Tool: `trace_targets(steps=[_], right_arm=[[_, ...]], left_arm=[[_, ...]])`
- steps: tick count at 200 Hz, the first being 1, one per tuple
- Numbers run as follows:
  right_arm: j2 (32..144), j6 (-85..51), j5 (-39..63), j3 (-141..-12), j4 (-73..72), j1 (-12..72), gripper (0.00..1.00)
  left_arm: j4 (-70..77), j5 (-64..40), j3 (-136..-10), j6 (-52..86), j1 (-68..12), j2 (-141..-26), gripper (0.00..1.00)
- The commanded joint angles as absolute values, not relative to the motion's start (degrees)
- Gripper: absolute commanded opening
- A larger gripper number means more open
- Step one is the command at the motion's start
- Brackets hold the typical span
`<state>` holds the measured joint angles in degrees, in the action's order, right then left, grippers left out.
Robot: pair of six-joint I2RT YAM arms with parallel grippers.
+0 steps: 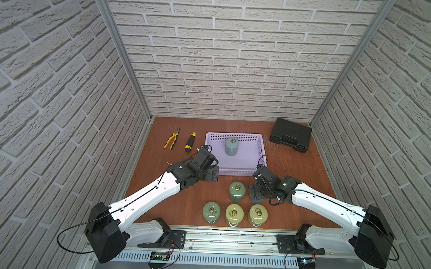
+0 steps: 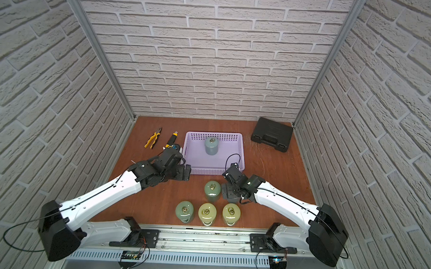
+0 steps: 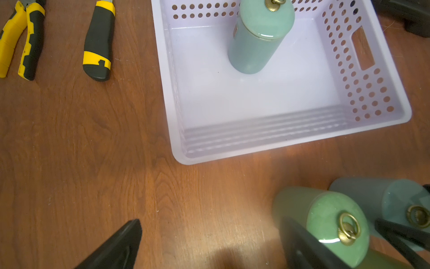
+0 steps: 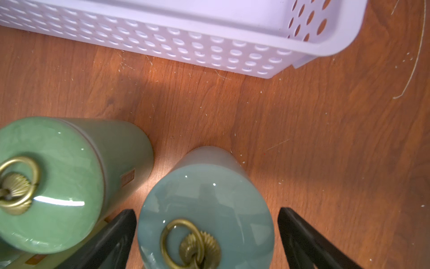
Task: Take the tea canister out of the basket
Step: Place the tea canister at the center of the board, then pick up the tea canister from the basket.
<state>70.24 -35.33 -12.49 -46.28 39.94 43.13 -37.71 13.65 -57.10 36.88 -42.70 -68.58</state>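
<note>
The lavender basket (image 1: 257,151) (image 2: 238,150) stands mid-table, and one grey-green tea canister (image 1: 231,146) (image 2: 211,145) (image 3: 258,42) is upright inside it near the back wall. My right gripper (image 1: 255,193) (image 4: 206,213) is in front of the basket's near right corner. It is open, with a slim gap on each side of a blue-grey canister (image 4: 204,198) standing on the table. In both top views this canister is hidden under the gripper. My left gripper (image 1: 212,173) (image 3: 210,223) hangs open over bare wood by the basket's near left corner, holding nothing.
Several more canisters stand on the table in front: one green (image 1: 237,191) beside the right gripper and three in a row (image 1: 234,214) near the front edge. Yellow pliers (image 1: 172,138) and a utility knife (image 1: 190,142) lie left of the basket. A black case (image 1: 290,134) sits back right.
</note>
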Motion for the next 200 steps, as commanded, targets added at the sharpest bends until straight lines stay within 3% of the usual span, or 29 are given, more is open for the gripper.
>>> trace_targets(steps=[1,84,200], right_arm=[[67.85,-35.12,-13.80,-48.46,41.86,43.72,1.00],[64.20,-34.63,-14.21,-52.11,45.00,43.62,1.00],[60.53,-35.15,-20.82,-53.79,46.82,43.44,1.00]], left_arm=[[-36.74,12.38,-60.02,33.85,-41.51,-69.43,0.98],[-36.31,10.05,-71.21,28.78,-39.20,-80.67,0.98],[-41.38,11.67,-91.34,34.31,-36.56,-100.66,0.98]])
